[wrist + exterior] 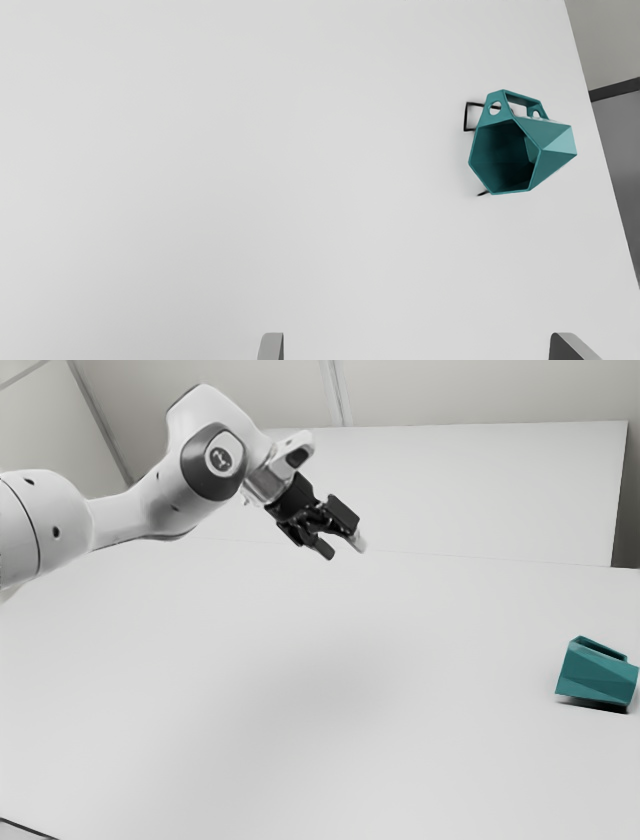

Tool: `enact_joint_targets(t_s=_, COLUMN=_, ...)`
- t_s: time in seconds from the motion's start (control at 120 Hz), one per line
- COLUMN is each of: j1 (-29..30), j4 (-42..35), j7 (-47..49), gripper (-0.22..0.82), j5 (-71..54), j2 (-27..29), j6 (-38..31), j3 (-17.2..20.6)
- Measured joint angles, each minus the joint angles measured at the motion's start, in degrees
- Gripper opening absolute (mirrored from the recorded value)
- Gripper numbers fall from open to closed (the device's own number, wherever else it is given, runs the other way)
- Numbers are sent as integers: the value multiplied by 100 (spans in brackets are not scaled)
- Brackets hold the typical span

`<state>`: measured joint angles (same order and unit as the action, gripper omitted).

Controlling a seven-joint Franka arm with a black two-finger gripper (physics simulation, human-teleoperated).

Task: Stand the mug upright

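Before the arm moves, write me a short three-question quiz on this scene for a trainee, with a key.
1. Multiple choice: How does the teal, faceted mug lie on the flat white table?
A) Upright
B) Upside down
C) On its side

2. True or false: The black two-finger end effector stands open, apart from the mug.

3. Fill in the blank: The part of the mug that juts up, away from the table, is its ____.

Key:
1. C
2. True
3. Handle
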<state>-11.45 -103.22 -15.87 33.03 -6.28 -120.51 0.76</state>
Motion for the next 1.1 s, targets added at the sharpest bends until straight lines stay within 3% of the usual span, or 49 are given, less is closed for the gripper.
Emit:
enact_joint_targets(t_s=0.542, j1=-474, j4=-453, j7=-1489, gripper=57, j5=2806, j2=-659, j6=-862, j3=30)
enact_joint_targets(t_s=1.1, j1=-1117, j4=-180, j7=-2944, gripper=57, j5=4016, j2=-1488, j6=-949, j3=25)
